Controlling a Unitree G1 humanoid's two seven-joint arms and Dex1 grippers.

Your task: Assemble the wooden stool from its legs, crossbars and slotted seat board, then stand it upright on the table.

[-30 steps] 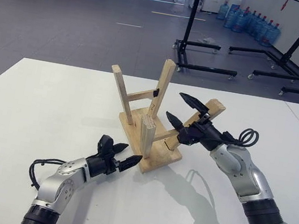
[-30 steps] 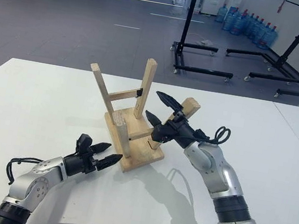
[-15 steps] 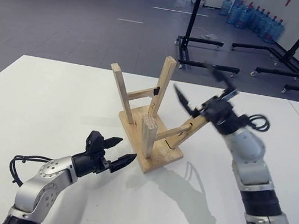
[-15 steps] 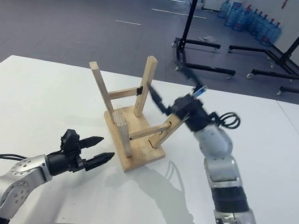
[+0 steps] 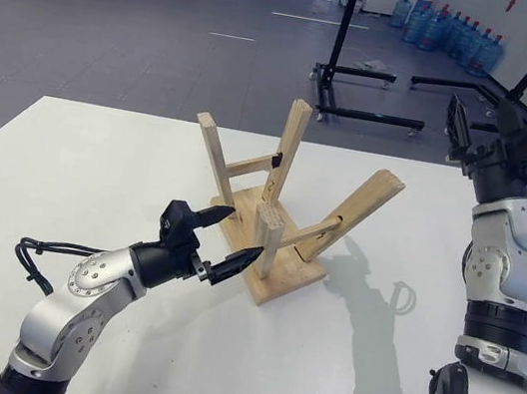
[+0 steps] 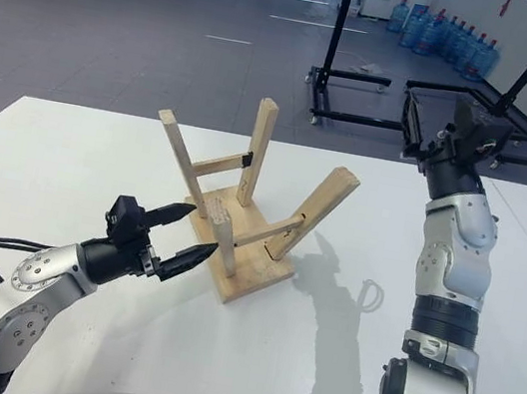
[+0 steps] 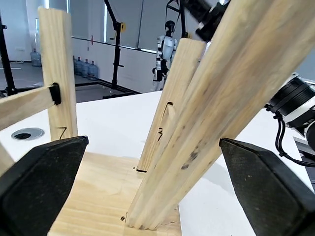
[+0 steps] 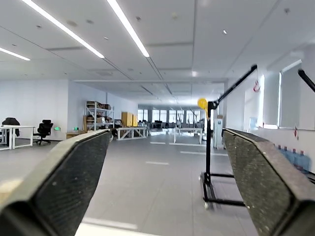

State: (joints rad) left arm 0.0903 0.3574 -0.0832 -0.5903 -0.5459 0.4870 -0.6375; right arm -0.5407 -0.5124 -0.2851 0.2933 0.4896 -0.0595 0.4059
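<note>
Left eye view: pale wooden four-legged stool (image 5: 277, 209) at centre of frame, upside down on flat white table (image 5: 65, 174), far from any table edge.
Stool build: rectangular slotted seat board (image 5: 291, 273) flat on table; four square legs (image 5: 289, 151) sticking up and splayed; one thin crossbar (image 5: 248, 165) joining the two rear legs, another (image 5: 308, 233) joining short front leg (image 5: 264, 243) to right-hand leg.
Left gripper (image 5: 242, 234): lower centre-left of frame, fingers apart, one either side of short front leg; no contact visible in left wrist view.
Right gripper (image 6: 442, 126): upper right of frame, raised high, well apart from stool, fingers spread wide, holding nothing.
Progress: assembly looks finished, judging by all legs and both visible crossbars seated in place.
Left to do: flip stool over and stand it on its legs; not yet started.
Change, right arm: one second back, right at right-hand leg near centre of frame; now swung up and away to upper right.
Change, left arm: lifted from low by seat board's front corner, moved in around short front leg.
Change, stool: same spot, same pose.
</note>
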